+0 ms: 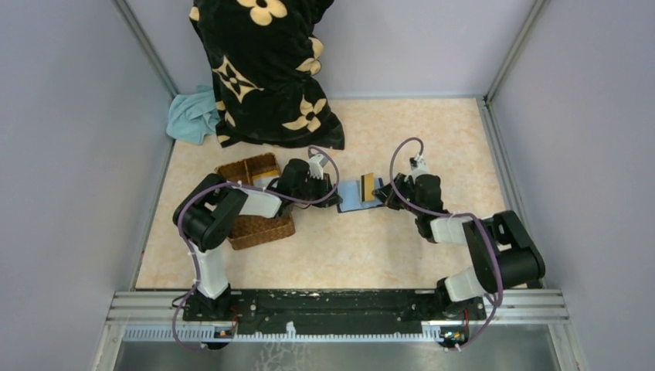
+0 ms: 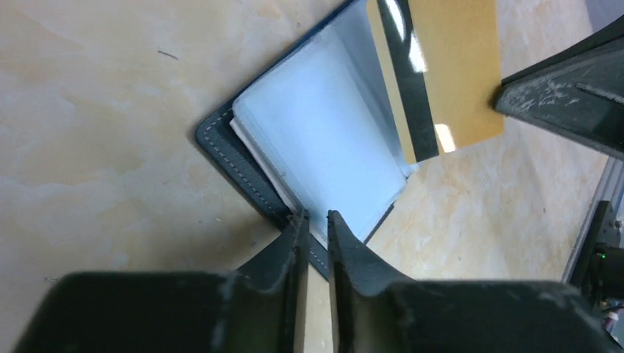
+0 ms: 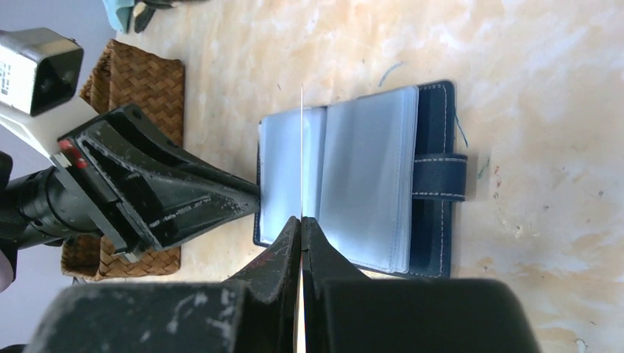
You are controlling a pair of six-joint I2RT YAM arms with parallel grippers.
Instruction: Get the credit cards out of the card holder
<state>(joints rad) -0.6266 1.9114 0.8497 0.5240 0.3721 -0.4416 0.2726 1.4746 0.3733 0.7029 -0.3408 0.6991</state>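
The navy card holder [image 1: 357, 199] lies open on the table between my grippers, its pale blue sleeves [image 2: 316, 140] facing up and its clasp tab [image 3: 440, 176] to the right. My left gripper [image 2: 314, 217] is slightly open at the holder's near edge, with a narrow gap between the jaws. It also shows in the right wrist view [image 3: 250, 195]. My right gripper [image 3: 302, 219] is shut on a gold credit card [image 2: 449, 73] with a dark stripe. It holds the card upright over the open holder, edge-on in the right wrist view [image 3: 302, 147]. Another gold card is visible in the wicker basket.
A brown wicker basket [image 1: 266, 228] stands left of the holder, under the left arm. A black cloth with cream flowers [image 1: 266, 69] and a teal cloth [image 1: 193, 116] lie at the back left. Grey walls enclose the table.
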